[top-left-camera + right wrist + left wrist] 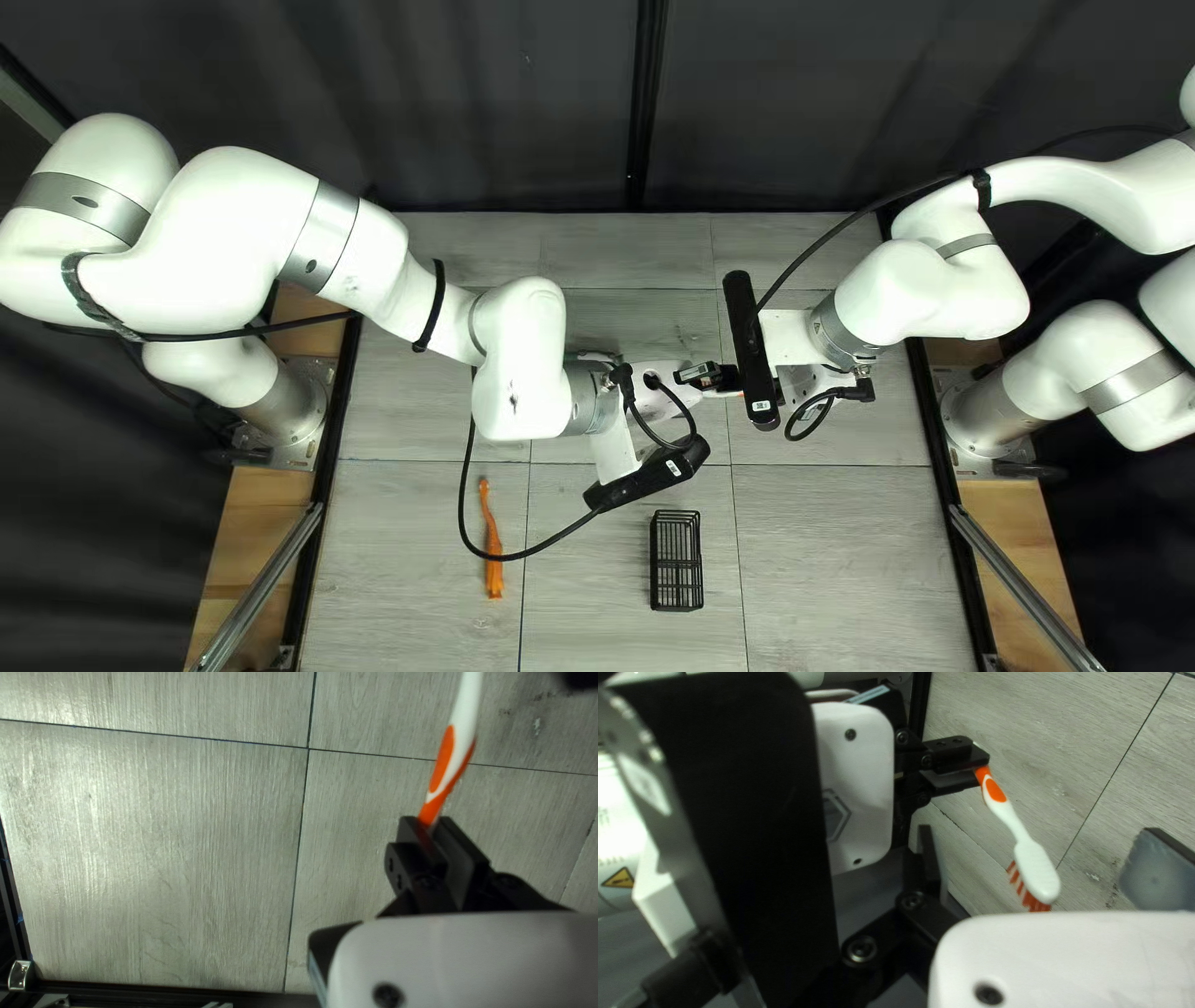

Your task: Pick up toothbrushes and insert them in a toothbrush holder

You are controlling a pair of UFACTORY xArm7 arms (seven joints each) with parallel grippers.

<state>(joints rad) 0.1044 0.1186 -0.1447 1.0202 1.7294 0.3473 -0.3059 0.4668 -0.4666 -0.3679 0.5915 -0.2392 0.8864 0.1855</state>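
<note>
In the top left view, my right gripper faces my left gripper, whose fingers are partly hidden there. Seen from the left wrist, my right gripper holds a white and orange toothbrush by its handle end, bristled head outward. That head lies between the wide-apart fingers of my left gripper, with no two-sided contact visible. The right wrist view shows the toothbrush handle clamped in my right gripper. A black wire holder stands on the table, below the arms in the top left view.
An elongated orange item lies on the table, left of the holder in the top left view. A black cable from my left arm loops beside and over it. Both wrists are close together above the table.
</note>
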